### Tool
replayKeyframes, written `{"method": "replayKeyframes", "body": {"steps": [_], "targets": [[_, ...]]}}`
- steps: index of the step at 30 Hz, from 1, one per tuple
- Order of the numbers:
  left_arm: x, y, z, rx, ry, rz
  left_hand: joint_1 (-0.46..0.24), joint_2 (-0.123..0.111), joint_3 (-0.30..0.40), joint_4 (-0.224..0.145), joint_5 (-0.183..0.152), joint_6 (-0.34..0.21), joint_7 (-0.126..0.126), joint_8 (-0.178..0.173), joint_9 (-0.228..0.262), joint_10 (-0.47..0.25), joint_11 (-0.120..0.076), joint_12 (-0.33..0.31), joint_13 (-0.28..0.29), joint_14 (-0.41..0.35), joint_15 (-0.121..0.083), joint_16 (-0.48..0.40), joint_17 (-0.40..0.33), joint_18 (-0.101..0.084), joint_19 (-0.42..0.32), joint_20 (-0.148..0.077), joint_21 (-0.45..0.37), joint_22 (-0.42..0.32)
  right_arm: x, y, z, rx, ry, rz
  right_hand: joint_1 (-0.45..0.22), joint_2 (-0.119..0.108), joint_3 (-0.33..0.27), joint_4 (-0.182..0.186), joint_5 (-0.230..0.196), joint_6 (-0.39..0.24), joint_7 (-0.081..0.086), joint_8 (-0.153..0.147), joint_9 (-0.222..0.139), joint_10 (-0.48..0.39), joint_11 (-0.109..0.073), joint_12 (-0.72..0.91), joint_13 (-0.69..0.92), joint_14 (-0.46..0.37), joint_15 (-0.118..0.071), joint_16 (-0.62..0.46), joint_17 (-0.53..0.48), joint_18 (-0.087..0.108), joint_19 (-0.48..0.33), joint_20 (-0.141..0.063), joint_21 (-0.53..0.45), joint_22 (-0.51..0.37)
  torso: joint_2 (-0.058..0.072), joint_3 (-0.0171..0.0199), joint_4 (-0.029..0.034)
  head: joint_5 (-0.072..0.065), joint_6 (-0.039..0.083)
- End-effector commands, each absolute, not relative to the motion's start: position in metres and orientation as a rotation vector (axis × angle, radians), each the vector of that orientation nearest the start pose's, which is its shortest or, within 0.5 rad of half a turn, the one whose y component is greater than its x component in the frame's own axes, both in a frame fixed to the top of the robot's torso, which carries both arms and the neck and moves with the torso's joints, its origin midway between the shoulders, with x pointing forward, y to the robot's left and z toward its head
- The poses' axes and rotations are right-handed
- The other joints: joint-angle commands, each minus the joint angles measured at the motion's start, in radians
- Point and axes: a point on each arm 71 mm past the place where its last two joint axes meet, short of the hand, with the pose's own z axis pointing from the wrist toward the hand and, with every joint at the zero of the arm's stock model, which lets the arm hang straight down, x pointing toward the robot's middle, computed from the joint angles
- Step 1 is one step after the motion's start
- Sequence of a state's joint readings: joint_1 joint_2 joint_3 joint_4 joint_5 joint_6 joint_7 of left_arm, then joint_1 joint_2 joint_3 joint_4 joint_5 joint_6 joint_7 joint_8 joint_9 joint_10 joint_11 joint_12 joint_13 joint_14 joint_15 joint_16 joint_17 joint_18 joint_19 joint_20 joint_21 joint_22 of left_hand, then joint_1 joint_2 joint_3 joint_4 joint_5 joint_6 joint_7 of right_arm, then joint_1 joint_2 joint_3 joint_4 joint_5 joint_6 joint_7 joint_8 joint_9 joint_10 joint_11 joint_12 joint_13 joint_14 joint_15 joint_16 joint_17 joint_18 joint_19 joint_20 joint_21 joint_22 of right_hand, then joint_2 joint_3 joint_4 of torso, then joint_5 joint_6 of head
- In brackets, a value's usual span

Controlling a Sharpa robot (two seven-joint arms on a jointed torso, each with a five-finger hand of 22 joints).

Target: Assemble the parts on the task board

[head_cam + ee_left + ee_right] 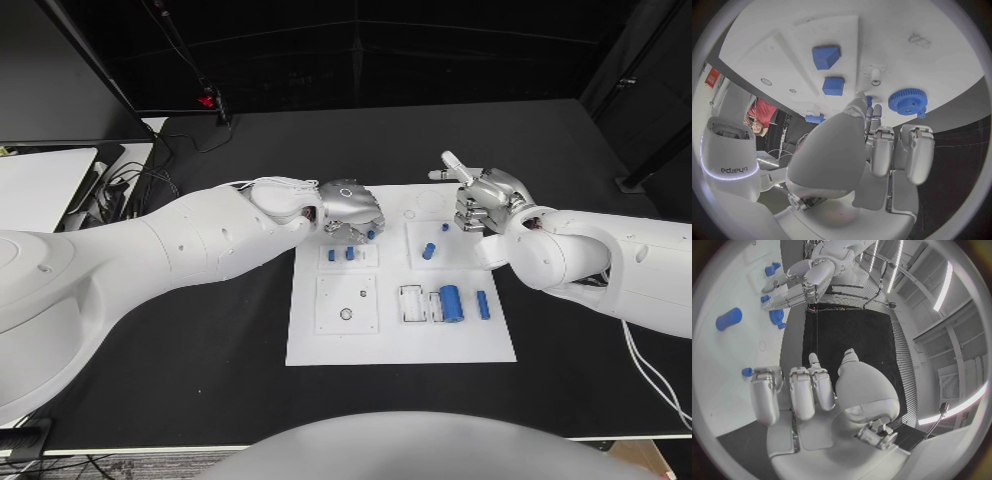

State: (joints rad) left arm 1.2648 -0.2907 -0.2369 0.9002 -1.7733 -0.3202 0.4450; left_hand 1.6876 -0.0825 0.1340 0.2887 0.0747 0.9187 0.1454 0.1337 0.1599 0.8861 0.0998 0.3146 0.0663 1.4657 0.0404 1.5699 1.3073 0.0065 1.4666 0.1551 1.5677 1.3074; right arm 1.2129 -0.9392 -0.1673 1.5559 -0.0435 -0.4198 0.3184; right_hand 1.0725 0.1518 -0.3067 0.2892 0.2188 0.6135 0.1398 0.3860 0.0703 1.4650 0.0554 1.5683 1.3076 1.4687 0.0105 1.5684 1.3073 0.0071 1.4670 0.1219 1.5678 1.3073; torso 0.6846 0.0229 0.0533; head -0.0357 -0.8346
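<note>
- Task board (389,340), a white plate, lies flat in the middle of the black surface (188,380), with both white arms reaching over its far end.
- Left hand (351,208) hovers above the board's far left corner, fingers (879,150) curled downward and close together. A small blue piece seems to sit at the fingertips in the left wrist view, but I cannot tell for sure whether it is held.
- Just under that hand, two small blue blocks (340,254) stand side by side in a raised white panel on the board; the left wrist view shows them as squarish blue pieces (826,56).
- A blue gear (907,100) with a toothed rim lies on the board next to the left fingertips in the left wrist view.
- Right hand (488,203) is over the board's far right edge, most fingers (804,390) bent in side by side and one pointing up and away. Whether it holds anything I cannot tell.
- Near the right hand, a short blue peg (428,251) rests in a white panel.
- Closer to the robot, a larger blue cylinder (450,302) lies on its side just beside a white holder (414,303), and a slimmer blue bar (482,305) lies to the right of it.
- A white panel with a round hole (346,304) sits on the board's near left part.
</note>
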Motion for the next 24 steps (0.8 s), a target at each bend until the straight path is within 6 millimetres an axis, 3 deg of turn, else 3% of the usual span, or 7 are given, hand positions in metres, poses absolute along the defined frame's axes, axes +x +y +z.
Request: {"method": "replayKeyframes", "body": {"steps": [1,24], "targets": [[0.5312,0.0568,-0.2354,1.088,1.484,-0.744,0.014,0.002,0.010,-0.001,-0.003,0.011,-0.002,-0.007,-0.003,0.007,-0.001,-0.006,-0.003,0.105,-0.005,0.001,0.263,-0.007,0.104,-0.010,0.003,0.263,0.4672,-0.2544,-0.2181,1.158,1.516,1.267,0.004,0.009,-0.005,0.000,0.007,0.007,0.003,0.005,0.000,0.106,0.003,0.003,0.263,0.102,-0.001,0.002,0.264,-0.007,0.104,-0.002,0.003,0.263,0.000,-0.0003,-0.0021,0.000,-0.001],[0.5342,0.0555,-0.2390,1.111,1.516,-0.714,-0.004,0.010,0.049,0.001,-0.004,0.053,-0.016,-0.008,-0.018,0.052,-0.015,-0.021,-0.005,0.105,-0.021,0.001,0.263,-0.007,0.104,-0.024,0.003,0.263,0.4673,-0.2537,-0.2186,1.162,1.522,1.265,0.005,0.009,-0.006,0.000,0.010,0.006,0.003,0.005,-0.001,0.106,0.004,0.003,0.263,0.102,0.000,0.002,0.264,-0.007,0.104,-0.001,0.003,0.263,0.000,-0.0005,-0.0010,-0.003,-0.006]]}}
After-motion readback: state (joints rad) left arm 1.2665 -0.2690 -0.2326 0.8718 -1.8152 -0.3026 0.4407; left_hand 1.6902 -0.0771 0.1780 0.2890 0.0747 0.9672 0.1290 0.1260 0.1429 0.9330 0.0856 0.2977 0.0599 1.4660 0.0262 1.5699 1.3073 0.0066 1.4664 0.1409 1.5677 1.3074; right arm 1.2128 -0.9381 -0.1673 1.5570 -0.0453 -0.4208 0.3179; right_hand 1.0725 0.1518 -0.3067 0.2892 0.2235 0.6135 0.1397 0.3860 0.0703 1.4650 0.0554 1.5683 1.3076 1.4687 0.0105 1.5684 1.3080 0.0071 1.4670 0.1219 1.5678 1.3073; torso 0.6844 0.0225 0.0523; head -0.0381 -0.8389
